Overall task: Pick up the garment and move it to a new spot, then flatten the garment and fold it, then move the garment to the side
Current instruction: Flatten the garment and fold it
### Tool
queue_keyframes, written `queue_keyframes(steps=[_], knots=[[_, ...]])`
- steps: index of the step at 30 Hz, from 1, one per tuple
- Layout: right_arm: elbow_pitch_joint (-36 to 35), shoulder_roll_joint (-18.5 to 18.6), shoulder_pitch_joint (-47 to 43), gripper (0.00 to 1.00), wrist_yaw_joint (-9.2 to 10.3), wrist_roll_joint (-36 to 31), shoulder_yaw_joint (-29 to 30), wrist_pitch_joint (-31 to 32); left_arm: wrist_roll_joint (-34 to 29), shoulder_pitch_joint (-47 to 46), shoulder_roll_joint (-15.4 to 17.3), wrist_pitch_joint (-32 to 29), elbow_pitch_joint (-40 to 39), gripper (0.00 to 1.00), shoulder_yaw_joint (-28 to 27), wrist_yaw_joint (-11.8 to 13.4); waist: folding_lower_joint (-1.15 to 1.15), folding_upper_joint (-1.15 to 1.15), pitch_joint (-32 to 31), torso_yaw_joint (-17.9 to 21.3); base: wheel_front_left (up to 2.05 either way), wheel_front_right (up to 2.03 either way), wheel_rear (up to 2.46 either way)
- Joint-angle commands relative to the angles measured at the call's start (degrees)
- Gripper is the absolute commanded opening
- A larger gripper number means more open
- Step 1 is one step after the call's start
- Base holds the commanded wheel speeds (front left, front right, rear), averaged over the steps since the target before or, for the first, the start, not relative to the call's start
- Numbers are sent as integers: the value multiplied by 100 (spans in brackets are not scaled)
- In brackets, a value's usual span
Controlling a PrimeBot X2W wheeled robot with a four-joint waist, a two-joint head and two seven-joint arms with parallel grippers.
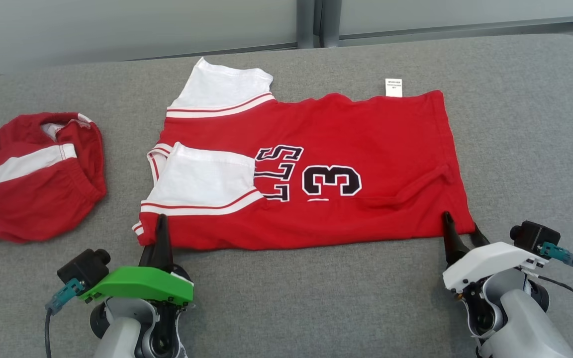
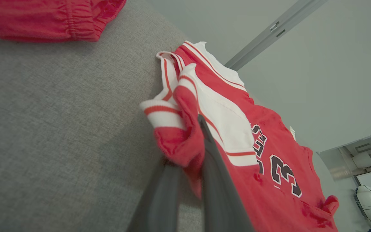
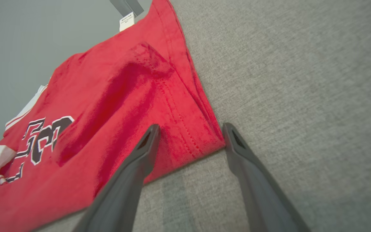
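Jersey (image 1: 316, 164) lies flat in the middle of the surface (image 1: 515, 124), number up, one white sleeve folded over it. Your left gripper (image 1: 161, 221) is pinched shut on the near shoulder corner, with cloth bunched between its fingers. Your right gripper (image 1: 461, 221) stands open, straddling the near hem corner without holding it. If you lift now, only the left end rises, so it likely drags and skews. The right may also close on the top layer alone. Keep clear of the shorts (image 1: 33, 184) at far left.
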State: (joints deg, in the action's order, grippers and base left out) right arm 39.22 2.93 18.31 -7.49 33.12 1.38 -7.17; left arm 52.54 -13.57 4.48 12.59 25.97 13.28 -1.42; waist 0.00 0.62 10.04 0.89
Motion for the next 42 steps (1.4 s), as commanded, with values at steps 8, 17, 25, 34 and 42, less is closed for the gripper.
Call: queue_keyframes(steps=[8,17,25,34,42], knots=[[748,-13,508,4,-2,12,-325,-333,-78,-24,-33,-6,-176,0,129,47,0,-62,41,-118,0,0,0],[365,8,344,0,-1,-103,-130,-619,-124,266,49,35,-579,0,183,84,0,-62,-103,-69,0,0,0],[-908,10,-579,0,-1,62,210,-309,-181,950,167,-14,-1494,0,245,280,0,-62,-215,-115,0,0,0],[-2237,7,-1871,0,-2,298,460,328,-13,1883,109,-191,-2159,0,413,589,0,-62,-252,-84,0,0,0],[-2349,7,-2009,0,-1,390,372,409,-3,1903,110,-270,-1897,0,459,651,0,-62,-142,3,0,0,0]])
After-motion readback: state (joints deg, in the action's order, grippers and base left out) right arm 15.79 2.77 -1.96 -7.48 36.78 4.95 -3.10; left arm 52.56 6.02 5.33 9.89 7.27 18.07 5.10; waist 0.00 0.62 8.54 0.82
